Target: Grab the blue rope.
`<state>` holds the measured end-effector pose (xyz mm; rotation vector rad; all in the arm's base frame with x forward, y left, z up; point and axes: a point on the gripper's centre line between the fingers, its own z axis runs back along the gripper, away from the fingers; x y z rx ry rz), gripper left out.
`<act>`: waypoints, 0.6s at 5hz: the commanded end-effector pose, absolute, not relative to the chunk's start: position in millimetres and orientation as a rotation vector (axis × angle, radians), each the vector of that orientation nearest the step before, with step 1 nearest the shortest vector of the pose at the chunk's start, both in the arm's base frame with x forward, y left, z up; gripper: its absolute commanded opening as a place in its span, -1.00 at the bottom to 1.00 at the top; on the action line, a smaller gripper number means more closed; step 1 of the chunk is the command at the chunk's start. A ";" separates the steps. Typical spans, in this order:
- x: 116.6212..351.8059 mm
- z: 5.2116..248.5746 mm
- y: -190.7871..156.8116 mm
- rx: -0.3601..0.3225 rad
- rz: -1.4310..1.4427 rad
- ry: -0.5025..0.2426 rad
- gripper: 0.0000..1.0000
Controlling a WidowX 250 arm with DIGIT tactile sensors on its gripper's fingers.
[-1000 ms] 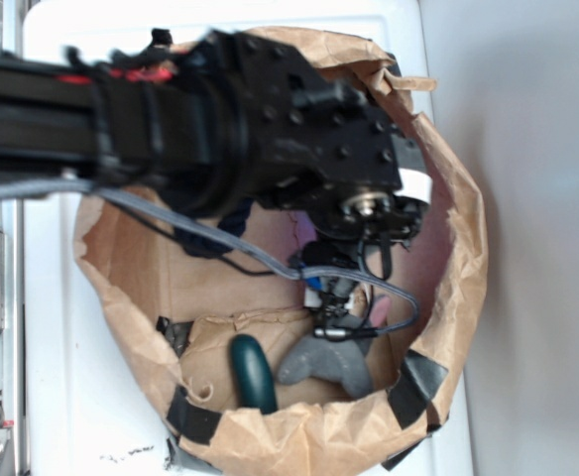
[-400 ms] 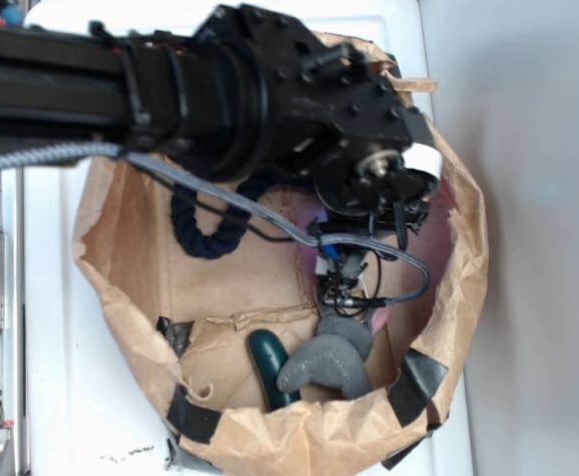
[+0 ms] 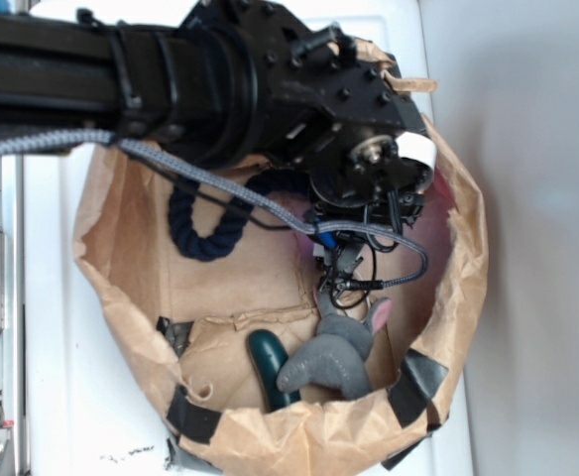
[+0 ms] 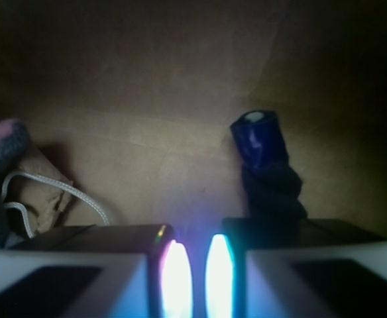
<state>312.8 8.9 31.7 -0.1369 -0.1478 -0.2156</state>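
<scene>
A: Inside the brown paper bag (image 3: pixel 121 288) on the white bench (image 3: pixel 61 397), I've got the claw (image 4: pixel 192 275) low over the bag floor. Wrist view shows the two fingers nearly touching, a thin lit slit between them, nothing in it. So clenched on air, I'd say.

B: Where's the blue rope (image 3: pixel 205 233)?

A: Curled along the far side of the bag, partly under my arm in the exterior view. Its shiny capped end (image 4: pixel 260 138) stands just beyond my right finger in the wrist view, off the centre line.

B: Risks?

A: Biggest one: coming down shut, I'd just shove the cap aside or pin it under a finger. I need to spread first. Second, the rope's off to one side, so a straight drop misses it. Third, the grey plush bunny (image 3: pixel 334 352) and a white cord (image 4: pixel 54 192) sit to the left; drift that way and I snag the wrong thing. The grey braided cable (image 3: pixel 220 183) also drapes right over the rope.
</scene>
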 end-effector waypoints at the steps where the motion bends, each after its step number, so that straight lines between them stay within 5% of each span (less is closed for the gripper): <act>1: 316.2 52.9 5.4 -0.123 -0.240 -0.120 1.00; 3: 318.5 84.6 27.0 -0.159 -0.284 -0.029 1.00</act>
